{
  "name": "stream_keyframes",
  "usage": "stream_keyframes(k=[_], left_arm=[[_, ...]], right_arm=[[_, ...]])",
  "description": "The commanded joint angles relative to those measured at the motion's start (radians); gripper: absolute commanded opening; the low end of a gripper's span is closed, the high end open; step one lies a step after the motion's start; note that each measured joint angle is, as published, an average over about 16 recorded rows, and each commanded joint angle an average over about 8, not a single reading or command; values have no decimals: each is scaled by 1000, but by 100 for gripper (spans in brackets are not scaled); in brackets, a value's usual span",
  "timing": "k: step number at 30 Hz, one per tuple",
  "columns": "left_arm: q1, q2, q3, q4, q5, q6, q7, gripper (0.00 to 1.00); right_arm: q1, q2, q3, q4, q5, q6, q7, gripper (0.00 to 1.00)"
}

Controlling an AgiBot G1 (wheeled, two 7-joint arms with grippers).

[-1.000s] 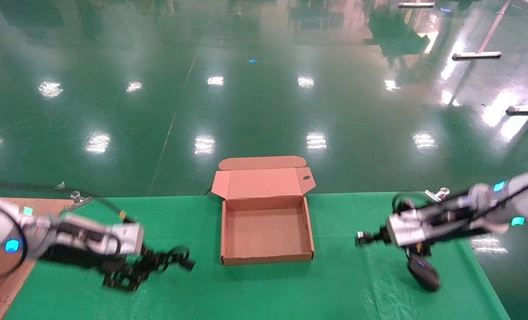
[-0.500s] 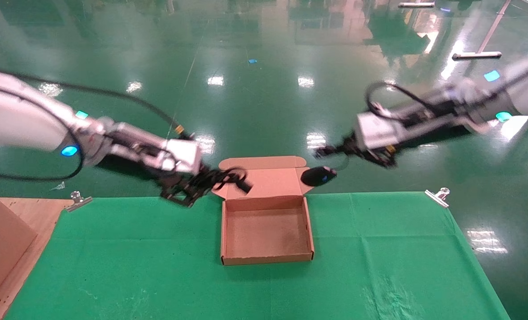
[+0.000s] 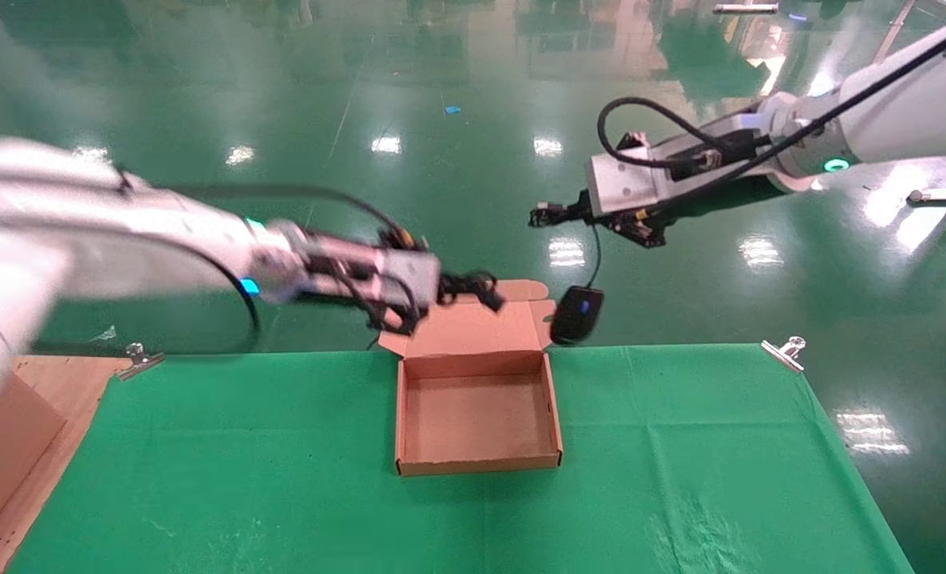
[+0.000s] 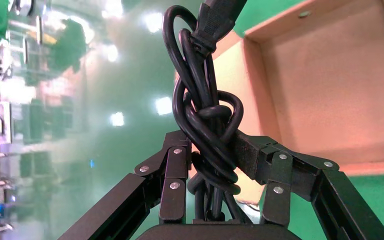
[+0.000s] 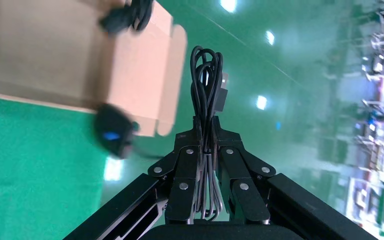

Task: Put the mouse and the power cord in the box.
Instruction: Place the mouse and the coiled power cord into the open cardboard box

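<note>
While the left tool (image 4: 211, 165) clamps the power cord (image 4: 207, 125), the right tool (image 5: 207, 150) pinches the mouse (image 3: 577, 314) cord; no writing shows.

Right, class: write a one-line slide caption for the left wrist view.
Left claw shut on the thick, knotted black power cord, beside the open brown cardboard box.

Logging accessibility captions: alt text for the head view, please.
Two raised arms carry cargo above an open, empty brown cardboard box on green cloth: the left tool grips a bundled thick black power cord, and the right tool dangles a black oval mouse by its thin cord.
</note>
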Motion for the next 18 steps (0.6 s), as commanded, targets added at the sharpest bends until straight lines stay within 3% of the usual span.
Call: stream_keyframes(k=[1,8,9,16,17,18], left_arm=[[54,9,2,-43,-11,-52,29,0],[199,11,80,-150,-69,-182,-1,3],[213,11,96,-161,-72,-202,-7,9],[258,10,207,-223,-96,-310,-73,94],[258,9,222,-229,-102,-317,-82,100],[257,9,235,-233,-107,-324,-91,100]], right_arm=[[5,3,2,-5,3,-21,-4,0],[-8,36,7,-24,12,-120,-39,0],[-13,41,8,-26,13,-122,-43,0],[-42,70,12,-35,18,-126,-70,0],[-45,74,12,-36,19,-128,-73,0],[-48,77,12,-37,19,-129,-76,0]])
